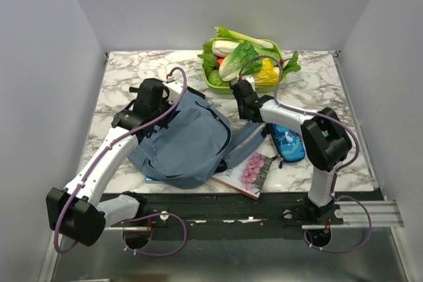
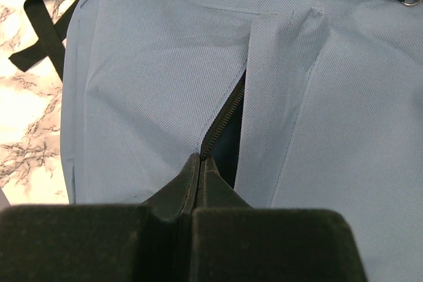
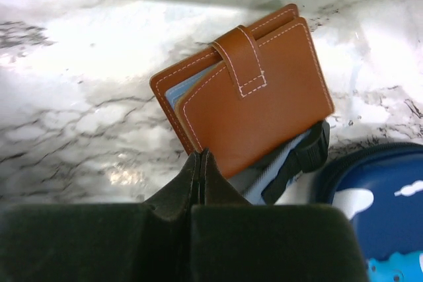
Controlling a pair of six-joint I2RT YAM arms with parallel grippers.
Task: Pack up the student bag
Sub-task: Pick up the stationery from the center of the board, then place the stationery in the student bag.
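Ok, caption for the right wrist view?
Shut right pincer at the edge of a brown wallet on the marble table.

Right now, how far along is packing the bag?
Done: the bag is partly unzipped; its inside is too dark to see. In hand: the left gripper pinches the zip edge, and the right gripper is shut at the corner of the brown wallet, though a firm hold isn't clear. Left: wallet, pencil case and book all lie outside the bag.

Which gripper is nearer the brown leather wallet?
Right. The right gripper, shut, touches the wallet at its corner; the left gripper is across the table, shut on the student bag at its zip.
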